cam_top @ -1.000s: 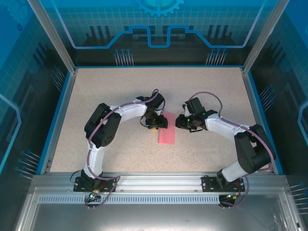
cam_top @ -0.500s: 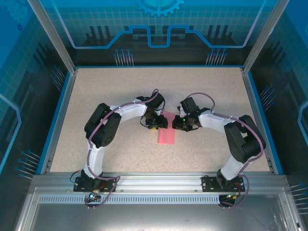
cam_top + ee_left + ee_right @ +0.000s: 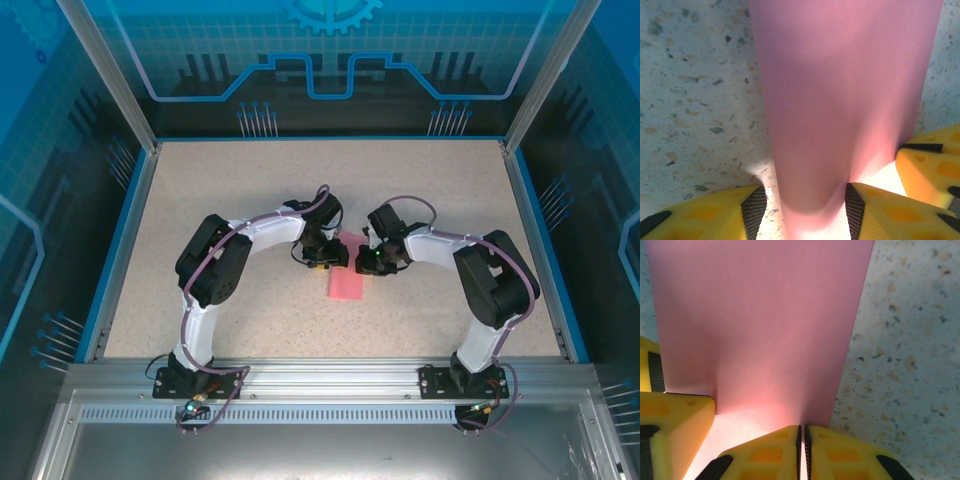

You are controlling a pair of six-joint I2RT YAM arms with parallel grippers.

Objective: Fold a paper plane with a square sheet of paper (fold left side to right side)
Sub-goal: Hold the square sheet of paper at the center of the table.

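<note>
- The speckled beige table (image 3: 220,200), walled in by a blue frame, carries everything.
- The black-and-white left arm (image 3: 215,262) and the black-and-white right arm (image 3: 492,272) both bend inward, so that their wrists meet near the middle of the table.
- The square sheet of thin pink-red paper (image 3: 346,284) lies near the table's centre. It is doubled over into a narrow strip, with its far end between the two wrists and its near end free on the surface.
- The left gripper (image 3: 801,212) straddles the left long edge of the strip with its jaws apart. One black ribbed pad (image 3: 855,212) touches the paper, and a sliver of table shows between the paper and the other pad.
- The right gripper (image 3: 802,445) has its yellow fingers (image 3: 840,455) pressed together, leaving only a thin seam. The flat pink sheet runs right up into that seam, so the gripper appears to be pinching the sheet's edge.
- In each wrist view, a yellow finger of the other gripper sits just beside the paper.
</note>
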